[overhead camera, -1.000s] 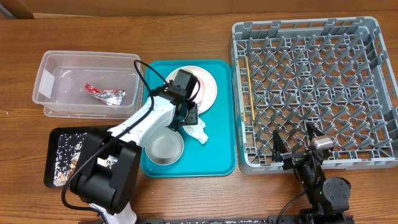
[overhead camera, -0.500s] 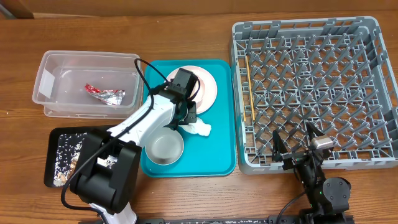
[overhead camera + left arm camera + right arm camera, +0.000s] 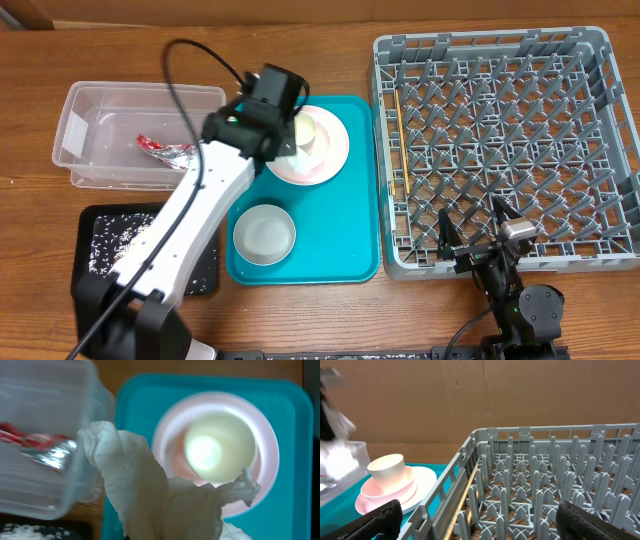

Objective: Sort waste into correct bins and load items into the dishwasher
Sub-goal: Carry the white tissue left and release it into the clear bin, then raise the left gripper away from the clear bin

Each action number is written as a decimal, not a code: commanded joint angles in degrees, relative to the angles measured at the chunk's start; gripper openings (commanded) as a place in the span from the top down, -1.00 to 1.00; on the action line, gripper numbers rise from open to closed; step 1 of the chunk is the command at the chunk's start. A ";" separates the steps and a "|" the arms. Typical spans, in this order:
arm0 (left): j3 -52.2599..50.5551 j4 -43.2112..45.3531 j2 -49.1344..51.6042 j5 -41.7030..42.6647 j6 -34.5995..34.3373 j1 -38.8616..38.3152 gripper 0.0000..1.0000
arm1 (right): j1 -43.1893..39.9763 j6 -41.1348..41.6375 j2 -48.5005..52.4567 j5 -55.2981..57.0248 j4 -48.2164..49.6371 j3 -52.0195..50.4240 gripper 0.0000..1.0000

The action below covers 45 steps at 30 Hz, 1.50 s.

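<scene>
My left gripper point(image 3: 281, 148) is shut on the crumpled white napkin point(image 3: 150, 495), held in the air over the left edge of the teal tray point(image 3: 345, 235), beside the clear tub point(image 3: 85, 110). The napkin hides the fingers in the left wrist view. The red-and-silver foil wrapper point(image 3: 168, 151) lies in the tub. The cream cup point(image 3: 305, 128) stands in a pink bowl point(image 3: 382, 492) on the pink plate point(image 3: 332, 150). The white bowl point(image 3: 264, 233) is on the tray's front. Rice lies in the black tray point(image 3: 105, 250). My right gripper point(image 3: 488, 243) is open at the grey dish rack's point(image 3: 505, 150) front edge.
A thin wooden stick point(image 3: 400, 140) lies along the rack's left side. The left arm stretches from the table's front left, over the black tray, up to the plate. A brown cardboard wall point(image 3: 480, 395) stands behind the table.
My left gripper has shut on the napkin, lifted it off the teal tray and carried it up and left toward the clear tub. The right arm has not moved.
</scene>
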 commanded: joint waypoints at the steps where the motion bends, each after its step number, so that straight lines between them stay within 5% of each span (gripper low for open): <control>1: 2.73 0.07 -3.54 -11.58 0.87 2.45 0.92 | -0.07 0.26 -0.46 0.48 0.31 -0.59 -1.00; 8: 3.13 3.78 -5.25 -19.63 0.83 10.16 0.92 | -0.07 0.26 -0.46 0.48 0.31 -0.59 -1.00; 26: 3.08 3.98 9.38 -11.06 -0.90 29.94 0.91 | -0.07 0.26 -0.46 0.48 0.31 -0.59 -1.00; 27: 3.08 3.98 9.68 -11.06 -0.87 30.40 0.74 | -0.07 0.26 -0.46 0.48 0.31 -0.59 -1.00; 30: 3.17 4.76 9.84 -10.86 -0.90 31.69 -0.33 | -0.07 0.24 -0.46 0.48 0.31 -0.59 -1.00; 32: 3.43 5.09 9.75 -10.86 -0.90 31.69 -0.61 | -0.07 0.26 -0.46 0.48 0.31 -0.59 -1.00; 38: 6.38 -2.16 7.39 -3.85 -0.87 30.77 -0.72 | -0.07 0.26 -0.46 0.48 0.31 -0.59 -1.00; 45: 6.67 -19.96 3.10 20.83 0.81 29.86 -0.71 | -0.07 0.26 -0.46 0.48 0.31 -0.59 -1.00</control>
